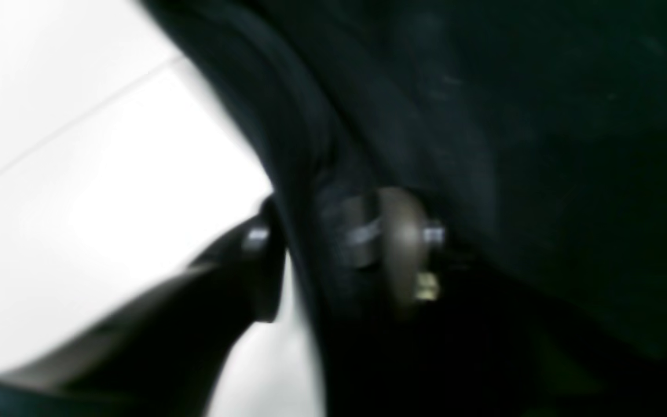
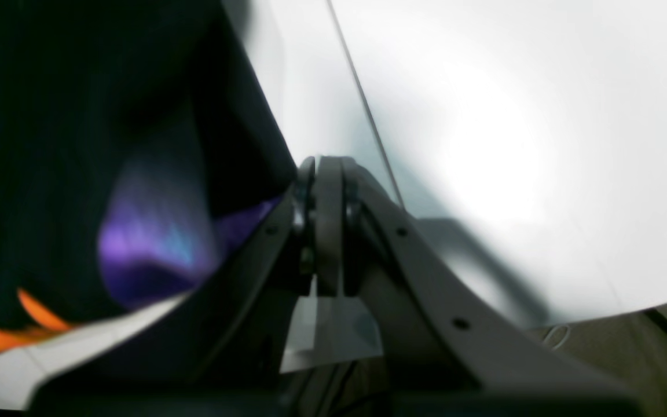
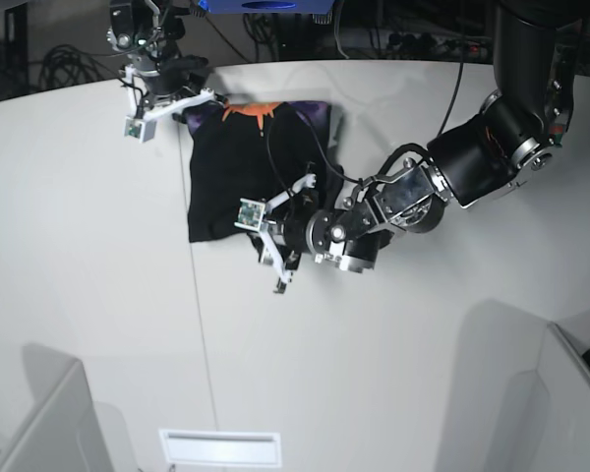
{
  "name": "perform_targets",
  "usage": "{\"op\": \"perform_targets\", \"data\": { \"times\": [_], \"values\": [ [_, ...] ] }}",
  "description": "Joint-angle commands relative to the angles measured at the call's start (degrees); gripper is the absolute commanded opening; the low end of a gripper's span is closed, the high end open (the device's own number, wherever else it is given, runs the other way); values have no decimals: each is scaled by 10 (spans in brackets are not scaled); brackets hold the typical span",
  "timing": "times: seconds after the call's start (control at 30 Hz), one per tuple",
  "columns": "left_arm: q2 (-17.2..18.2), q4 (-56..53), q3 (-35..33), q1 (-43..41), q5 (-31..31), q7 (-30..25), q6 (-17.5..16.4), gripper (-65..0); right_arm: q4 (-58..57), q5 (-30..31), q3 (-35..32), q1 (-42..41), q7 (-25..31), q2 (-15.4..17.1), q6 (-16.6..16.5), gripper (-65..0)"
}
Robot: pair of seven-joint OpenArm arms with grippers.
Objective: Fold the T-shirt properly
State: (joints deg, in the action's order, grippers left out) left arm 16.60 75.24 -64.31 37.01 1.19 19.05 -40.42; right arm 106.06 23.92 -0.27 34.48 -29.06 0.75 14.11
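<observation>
The black T-shirt (image 3: pixel 238 167) lies as a compact bundle at the table's far left-centre, with its orange and purple print (image 3: pixel 251 110) along the far edge. My left gripper (image 3: pixel 273 246) is at the shirt's near right edge. In the left wrist view it (image 1: pixel 333 243) is partly open at a fold of the black cloth (image 1: pixel 484 116). My right gripper (image 3: pixel 208 97) is at the shirt's far left corner. In the right wrist view it (image 2: pixel 323 174) is shut, with the shirt's edge (image 2: pixel 241 145) reaching into the fingertips and the purple print (image 2: pixel 148 243) beside it.
The white table (image 3: pixel 393 374) has a thin seam (image 3: pixel 202 334) running front to back. Grey bins stand at the near left (image 3: pixel 39 423) and near right (image 3: pixel 560 403). A white slotted plate (image 3: pixel 221 447) lies at the front edge. Cables hang behind the table.
</observation>
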Motion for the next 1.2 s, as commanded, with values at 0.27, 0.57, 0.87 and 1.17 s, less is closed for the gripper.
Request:
{"op": "perform_targets", "data": {
  "times": [0.27, 0.57, 0.87, 1.17],
  "values": [
    [-4, 37, 105, 13, 13, -7, 4, -184, 2, -5, 1, 6, -15, 1, 8, -650],
    [19, 146, 354, -109, 122, 56, 4, -502, 14, -7, 6, 5, -12, 6, 8, -650],
    [38, 176, 474, -224, 21, 57, 4, -650, 14, -8, 26, 8, 46, 48, 5, -650],
    [76, 249, 599, -373, 82, -73, 4, -650, 77, -8, 80, 12, 63, 100, 4, -650]
  ]
}}
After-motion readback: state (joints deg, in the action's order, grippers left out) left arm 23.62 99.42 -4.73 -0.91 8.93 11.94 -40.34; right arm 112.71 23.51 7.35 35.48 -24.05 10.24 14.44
